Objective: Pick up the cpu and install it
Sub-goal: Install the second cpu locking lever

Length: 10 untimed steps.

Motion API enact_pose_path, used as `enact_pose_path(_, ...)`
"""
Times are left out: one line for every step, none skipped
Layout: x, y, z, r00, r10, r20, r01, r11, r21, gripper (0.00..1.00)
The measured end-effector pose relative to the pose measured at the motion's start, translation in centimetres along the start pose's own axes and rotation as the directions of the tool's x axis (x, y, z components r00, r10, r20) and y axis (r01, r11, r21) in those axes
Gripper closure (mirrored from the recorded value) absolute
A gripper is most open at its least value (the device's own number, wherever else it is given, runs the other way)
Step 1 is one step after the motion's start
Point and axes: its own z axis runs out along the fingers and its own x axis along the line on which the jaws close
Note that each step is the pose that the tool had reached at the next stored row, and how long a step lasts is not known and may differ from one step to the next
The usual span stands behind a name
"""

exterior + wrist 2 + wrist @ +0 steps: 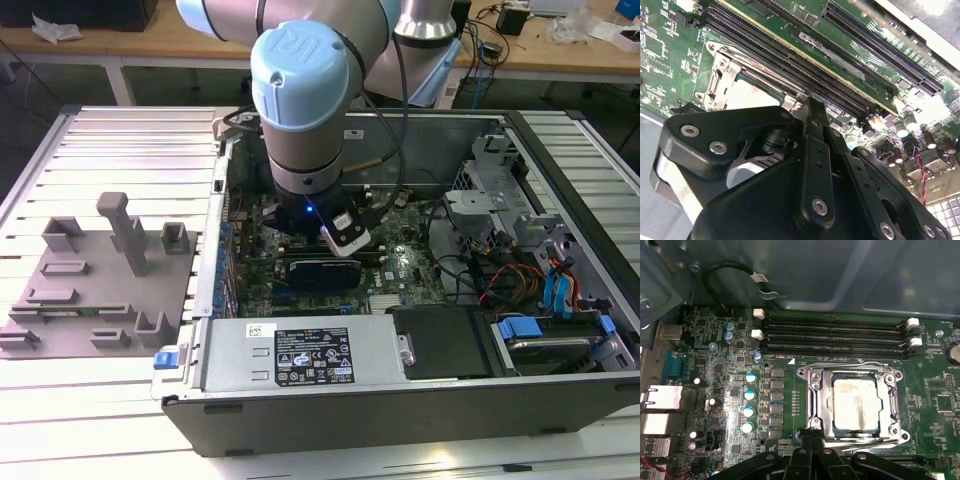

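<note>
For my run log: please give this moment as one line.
cpu: in socket | claw: at socket edge, holds nothing seen | arm: inside case

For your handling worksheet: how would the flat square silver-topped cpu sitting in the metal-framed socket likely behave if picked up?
The flat square silver-topped cpu looks rigid, so it probably would not flex. Its thin, smooth form suggests it is light and possibly slippery. Recessed in the metal-framed socket, its edges probably offer little grip.
</note>
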Motion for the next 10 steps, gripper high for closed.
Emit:
enact_pose_path(-0.01,-0.04,-0.03,1.0000,0.000,-0.0001,0.000,1.0000,-0.0002,0.89)
enact_pose_path(-0.03,-0.09,-0.07,1.0000,0.000,-0.0002,0.000,1.0000,-0.0001,0.89)
enact_pose_path(-0.06,-0.16,-0.12,1.0000,0.000,-0.0007,0.000,1.0000,-0.0001,0.89)
enact_pose_path(-0.11,-0.24,-0.18,1.0000,0.001,-0.0014,-0.001,1.0000,-0.0001,0.89)
enact_pose_path(-0.17,-0.31,-0.22,1.0000,0.001,-0.0021,-0.001,1.0000,-0.0001,0.89)
enact_pose_path(-0.30,-0.48,-0.31,1.0000,0.002,-0.0045,-0.002,1.0000,0.0000,0.89)
enact_pose_path(-0.42,-0.70,-0.39,1.0000,0.003,-0.0067,-0.003,1.0000,0.0000,0.89)
enact_pose_path(-0.50,-0.93,-0.46,1.0000,0.003,-0.0082,-0.003,1.0000,0.0002,0.89)
enact_pose_path(-0.54,-1.14,-0.52,1.0000,0.004,-0.0088,-0.004,1.0000,0.0001,0.89)
enact_pose_path(-0.54,-1.21,-0.53,1.0000,0.004,-0.0088,-0.004,1.0000,0.0000,0.89)
